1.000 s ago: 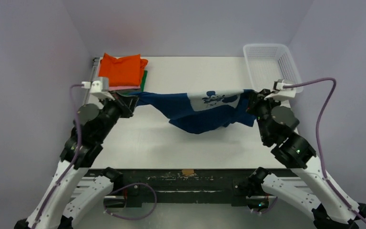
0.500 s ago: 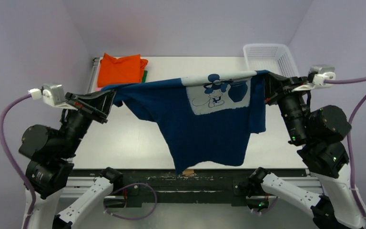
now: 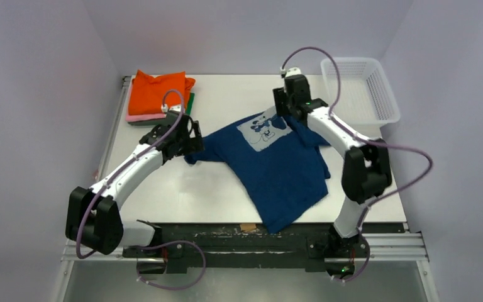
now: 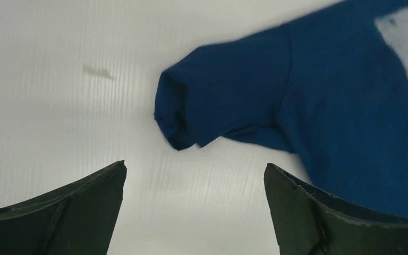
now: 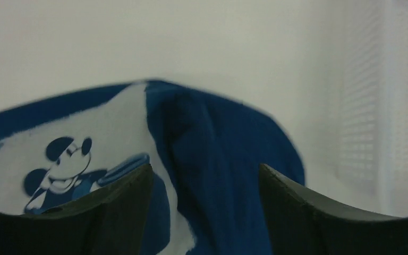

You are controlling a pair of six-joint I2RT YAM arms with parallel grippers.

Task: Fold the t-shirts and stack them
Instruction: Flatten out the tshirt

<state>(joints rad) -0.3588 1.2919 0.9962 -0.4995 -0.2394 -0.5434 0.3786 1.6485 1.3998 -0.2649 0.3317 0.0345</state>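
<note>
Navy tee (image 3: 277, 167) lies flat on the table (image 3: 182, 189), both pincers apart & empty: sleeve (image 4: 212, 101) just ahead of L pincer (image 3: 194, 139), collar end under R pincer (image 3: 282, 106), long axis running from there twd near edge, so L arm looks nearer for a sleeve fold.

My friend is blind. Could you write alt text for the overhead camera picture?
A navy t-shirt with a white cartoon print lies spread on a white table, the left gripper beside one sleeve and the right gripper at its far edge. A stack of folded shirts, orange on top, sits far left; a white mesh basket far right.
</note>
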